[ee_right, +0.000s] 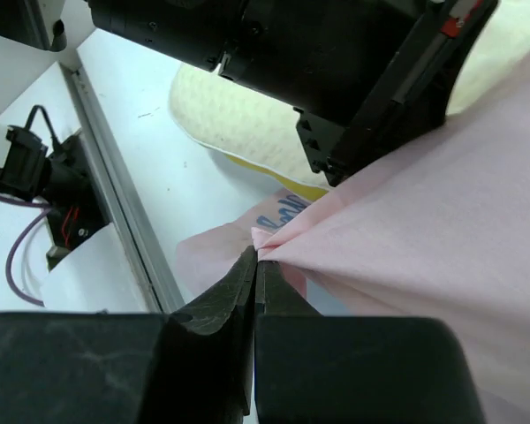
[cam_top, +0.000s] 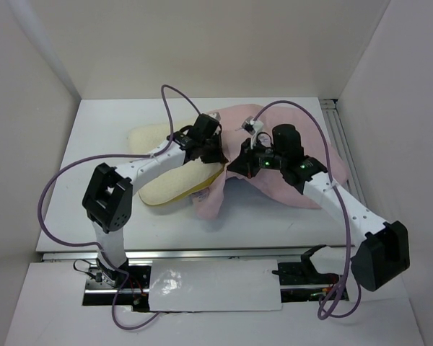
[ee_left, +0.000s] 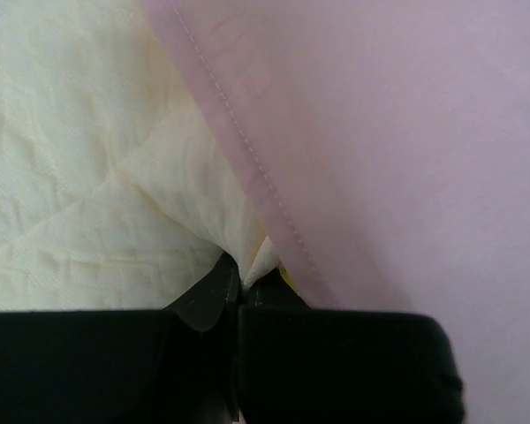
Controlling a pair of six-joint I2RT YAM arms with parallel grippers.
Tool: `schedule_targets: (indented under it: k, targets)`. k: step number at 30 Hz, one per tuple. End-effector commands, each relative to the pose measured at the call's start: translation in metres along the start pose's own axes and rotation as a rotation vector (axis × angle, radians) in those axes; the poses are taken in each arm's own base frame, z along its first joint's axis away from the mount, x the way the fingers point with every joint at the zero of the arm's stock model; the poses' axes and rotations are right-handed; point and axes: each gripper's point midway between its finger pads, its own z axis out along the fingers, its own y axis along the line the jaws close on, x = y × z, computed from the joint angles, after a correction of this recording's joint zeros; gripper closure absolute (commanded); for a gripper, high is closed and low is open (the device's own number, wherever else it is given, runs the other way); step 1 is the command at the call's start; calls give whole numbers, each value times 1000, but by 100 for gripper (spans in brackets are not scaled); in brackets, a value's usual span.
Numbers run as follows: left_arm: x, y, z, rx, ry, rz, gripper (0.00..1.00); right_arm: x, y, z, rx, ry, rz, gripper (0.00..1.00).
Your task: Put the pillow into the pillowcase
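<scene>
Pinching a puckered fold of the cream pillow (ee_left: 79, 177) with the left gripper (ee_left: 240, 278), jaws pressed together on the cloth, just at 9 o'clock of the stitched hem of the pink pillowcase (ee_left: 406, 132). Clamping a small peak of that pillowcase with the right gripper (ee_right: 256, 261), jaws tight together on the pink fabric, with a patch of blue print showing at 12 o'clock of the tips. Viewed from above, resting on the white table (cam_top: 94, 122): pillow at 9 o'clock of centre, right end overlapped by the hem; pillowcase spread pink side up toward 2 o'clock. Working mid-table, close beside each other, left at 9 o'clock of right.
</scene>
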Motion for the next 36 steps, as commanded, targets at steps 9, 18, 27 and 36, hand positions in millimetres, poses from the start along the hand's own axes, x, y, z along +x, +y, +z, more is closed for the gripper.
schedule_targets:
  k: [9, 18, 27, 36]
  targets:
    - [-73, -52, -26, 152, -232, -242, 100, -43, 109, 18, -575, -132, -200, 100]
    - [-84, -38, -25, 55, -276, -361, 100, -41, 158, 29, -819, -98, -296, 100]
    - [-35, -4, -43, -20, -204, -244, 96, -13, 100, 42, -437, 1, -199, 50]
    - [26, 57, -73, -269, -91, -165, 38, -17, 47, -8, 36, -8, -103, 20]
